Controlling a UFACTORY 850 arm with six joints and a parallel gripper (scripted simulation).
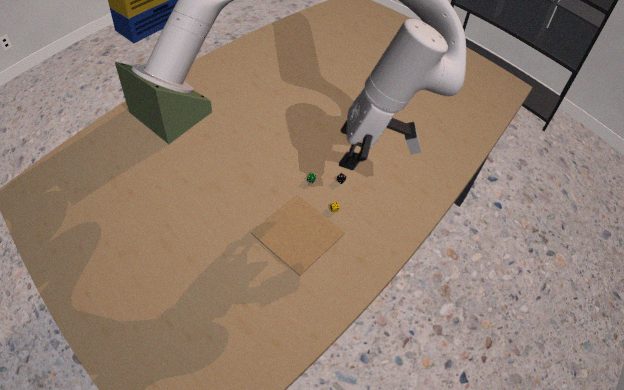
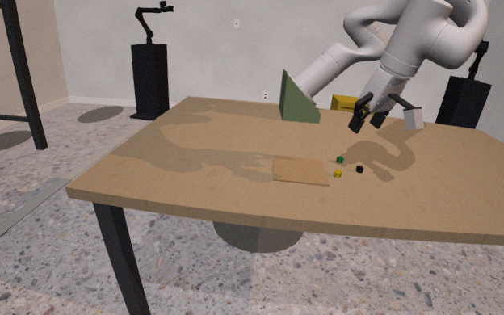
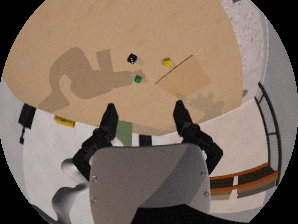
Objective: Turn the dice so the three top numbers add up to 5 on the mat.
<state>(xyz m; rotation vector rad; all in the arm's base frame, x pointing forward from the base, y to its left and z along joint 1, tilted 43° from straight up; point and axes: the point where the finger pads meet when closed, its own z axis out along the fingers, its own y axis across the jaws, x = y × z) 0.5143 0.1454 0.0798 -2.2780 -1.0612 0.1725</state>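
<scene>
A green die, a black die and a yellow die lie on the table, all off the mat. The yellow die is close to the middle of one edge of the thin square wooden mat, which lies flat with nothing on it. The numbers on top are too small to read surely. My gripper is open and empty, tilted, above the table and behind the dice in the exterior view.
The wooden table carries the green arm base at its back edge. The arm's shadows cross the table and part of the mat. A dark shelf rack stands beyond the table.
</scene>
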